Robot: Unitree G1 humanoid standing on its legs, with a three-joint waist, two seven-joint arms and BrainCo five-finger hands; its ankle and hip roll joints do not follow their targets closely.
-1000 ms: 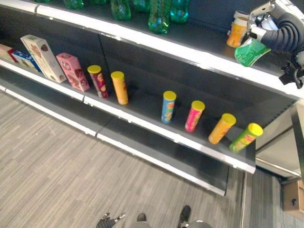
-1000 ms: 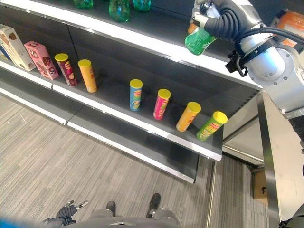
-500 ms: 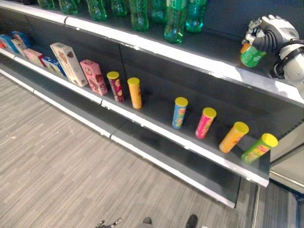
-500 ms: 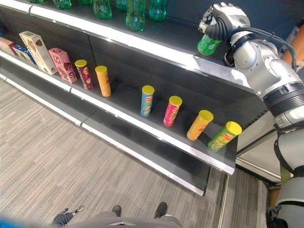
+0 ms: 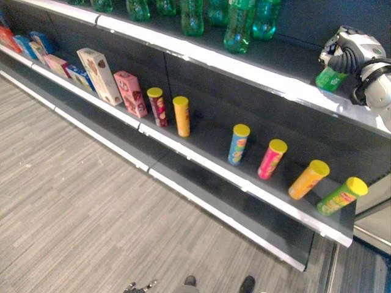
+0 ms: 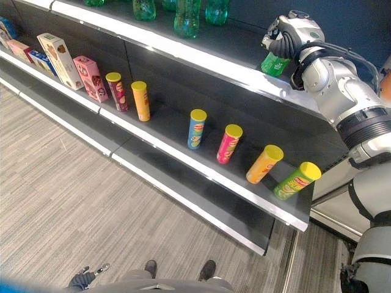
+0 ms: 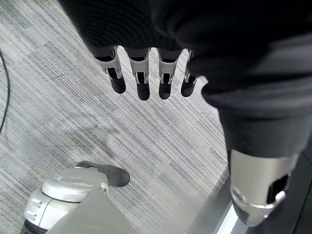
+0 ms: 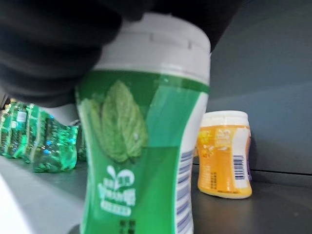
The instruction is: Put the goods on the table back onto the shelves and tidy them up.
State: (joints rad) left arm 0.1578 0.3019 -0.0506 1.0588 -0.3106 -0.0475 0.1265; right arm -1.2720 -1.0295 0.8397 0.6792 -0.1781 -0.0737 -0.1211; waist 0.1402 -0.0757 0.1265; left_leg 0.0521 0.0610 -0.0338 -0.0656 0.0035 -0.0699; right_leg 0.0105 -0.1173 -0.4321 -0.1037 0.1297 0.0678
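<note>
The green bottle (image 8: pixel 146 146) looks glossy plastic, the shelf (image 6: pixel 183 52) matt dark metal, the floor (image 5: pixel 73 195) rough carpet.

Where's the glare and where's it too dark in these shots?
Left eye view: the shelf edge glares white. Right wrist view: the right hand is black shadow over a well-lit green bottle. Left wrist view: the left hand is dark, the floor evenly lit.

My right hand (image 6: pixel 287 38) covers the green jar's (image 8: pixel 146 141) top; its base is cut off. Green bottles (image 5: pixel 239 24) are cropped at frame top.
</note>
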